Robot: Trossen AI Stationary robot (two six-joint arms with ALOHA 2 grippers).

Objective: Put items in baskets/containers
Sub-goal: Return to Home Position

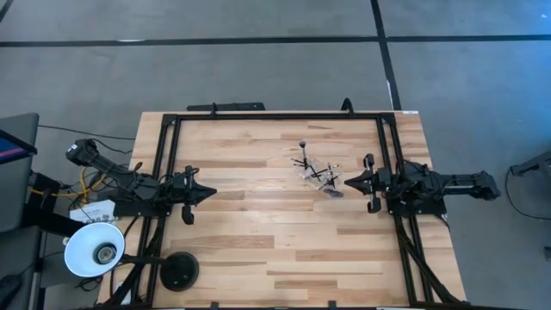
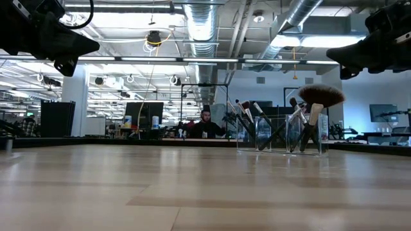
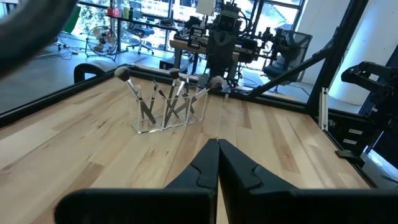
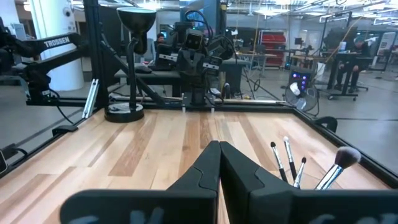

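A clear, nearly colourless container (image 2: 264, 135) stands on the wooden table right of centre, holding several slim dark-handled makeup brushes (image 1: 316, 171). They stand bristles up and lean against its walls. One wide bushy brush head (image 2: 320, 96) rises above the others. The container (image 3: 165, 115) shows ahead of the left wrist, and the brushes (image 4: 292, 163) show beside the right wrist. My left gripper (image 1: 212, 195) is shut and hovers left of centre. My right gripper (image 1: 348, 182) is shut and hovers just right of the container. Both are raised above the table (image 2: 96, 46) (image 2: 329, 55).
A lamp with a white round shade (image 1: 94, 249) and a black round base (image 1: 179, 271) stands at the table's near-left corner. A black frame (image 1: 275, 114) runs along the table's edges. Bare wood (image 1: 258, 232) lies between the two arms and toward the near edge.
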